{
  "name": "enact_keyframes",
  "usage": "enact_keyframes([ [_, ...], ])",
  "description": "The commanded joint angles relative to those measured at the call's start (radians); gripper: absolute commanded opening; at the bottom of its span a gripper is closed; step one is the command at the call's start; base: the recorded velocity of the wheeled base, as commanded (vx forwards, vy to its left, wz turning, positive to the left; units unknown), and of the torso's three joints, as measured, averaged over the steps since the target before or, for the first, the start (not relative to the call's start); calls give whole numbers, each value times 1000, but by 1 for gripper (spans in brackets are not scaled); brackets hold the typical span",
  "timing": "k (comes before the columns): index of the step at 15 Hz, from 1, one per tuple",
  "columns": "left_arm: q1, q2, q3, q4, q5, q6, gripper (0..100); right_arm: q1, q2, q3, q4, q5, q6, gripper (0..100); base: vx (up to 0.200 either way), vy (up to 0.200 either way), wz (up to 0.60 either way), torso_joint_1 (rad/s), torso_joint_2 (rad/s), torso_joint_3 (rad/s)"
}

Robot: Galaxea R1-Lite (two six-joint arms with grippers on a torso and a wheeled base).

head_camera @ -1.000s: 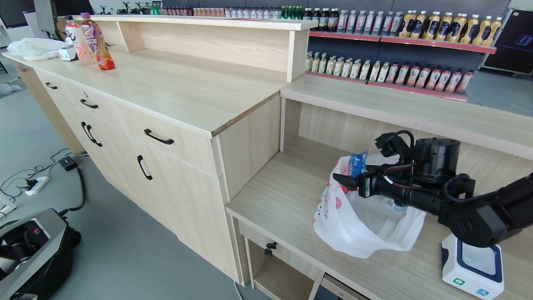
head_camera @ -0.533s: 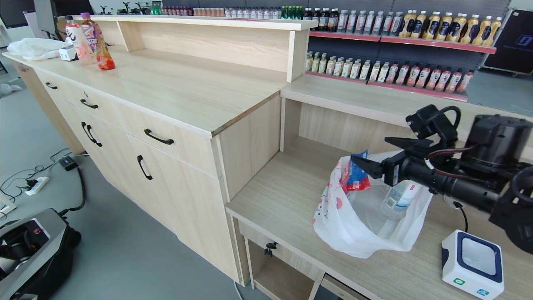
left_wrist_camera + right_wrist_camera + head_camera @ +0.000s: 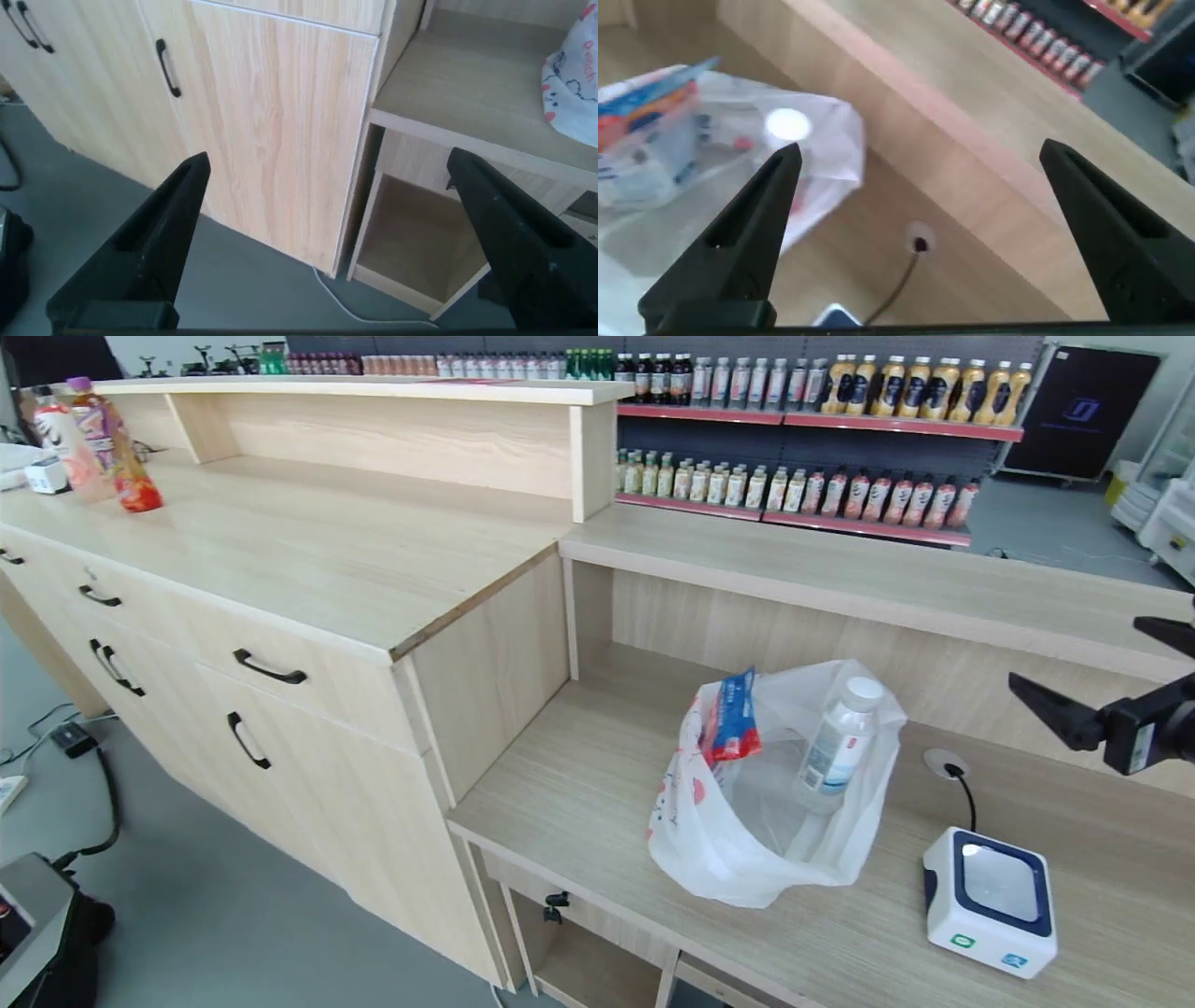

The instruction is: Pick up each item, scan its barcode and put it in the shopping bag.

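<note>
A white plastic shopping bag [image 3: 747,845] stands open on the low counter. A clear bottle [image 3: 838,739] with a white cap leans inside it, beside a red and blue snack packet [image 3: 734,717]. My right gripper [image 3: 1074,651] hangs open and holds nothing, to the right of the bag and above the counter. In the right wrist view the bag [image 3: 822,159], the bottle's cap [image 3: 787,124] and the packet [image 3: 645,103] are off to the left. My left gripper [image 3: 329,161] is open, held up in front of the cabinet, with the bag's edge [image 3: 572,70] off to one side.
A white and blue barcode scanner [image 3: 990,901] sits right of the bag, its cable entering a counter hole [image 3: 945,767]. Two drink bottles [image 3: 112,453] stand far left on the high counter [image 3: 308,551]. Shelves of bottles [image 3: 794,490] line the back.
The head camera has panned right. My right gripper has drawn back from inside the bag, up and to the right, staying open. The bottle now stands uncovered in the bag.
</note>
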Motion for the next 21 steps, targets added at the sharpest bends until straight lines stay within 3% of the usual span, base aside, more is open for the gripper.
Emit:
enact_keyframes([
  [1,0,0,0,0,1,0,100,-53,-74,-56,21,-65,23,100,0,0,-600,7,2,-2],
  [5,0,0,0,0,1,0,100,-124,-85,-70,70,-180,81,100,0,0,0,0,0,0],
  [8,0,0,0,0,1,0,100,-188,-114,-8,107,-172,114,100,0,0,0,0,0,0],
  [13,0,0,0,0,1,0,100,-197,-128,73,49,-174,123,100,0,0,0,0,0,0],
  [17,0,0,0,0,1,0,100,-217,-134,21,50,-180,91,100,0,0,-600,-1,1,1],
  [21,0,0,0,0,1,0,100,-237,-192,-18,240,-143,178,100,0,0,-300,9,-2,0],
])
